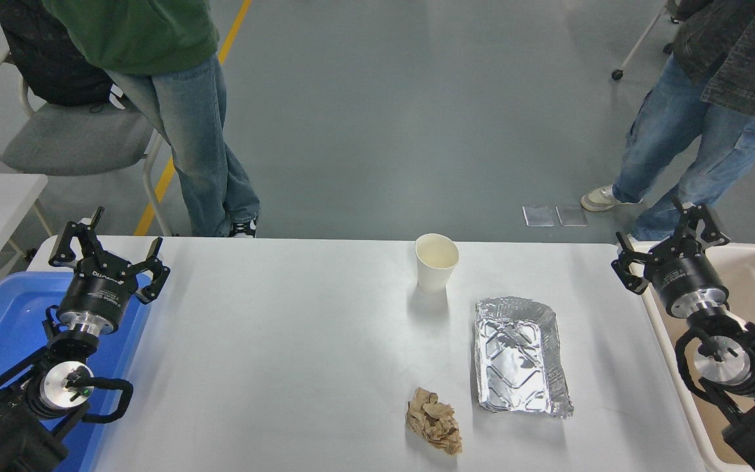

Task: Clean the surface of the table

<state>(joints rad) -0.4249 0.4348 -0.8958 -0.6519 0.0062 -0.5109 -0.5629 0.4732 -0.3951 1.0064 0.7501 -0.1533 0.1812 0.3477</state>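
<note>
The white bench (286, 341) fills the middle of the view and carries 3 items: an upright paper cup (436, 262) near the far edge, a foil tray (520, 357) lying flat just right of centre, and a crumpled brown paper wad (434, 420) near the front, left of the tray.

The left hand (107, 252) hangs over the blue bin (4, 321) with fingers spread, empty. The right hand (669, 246) sits over the beige bin (754, 288), fingers likewise spread and holding nothing.

Nothing looks cleared yet. Risks: the cup is light and would tip if nudged; the thin foil tray may crumple or slide off the edge rather than lift cleanly; the wad could slip from a loose grip.
</note>
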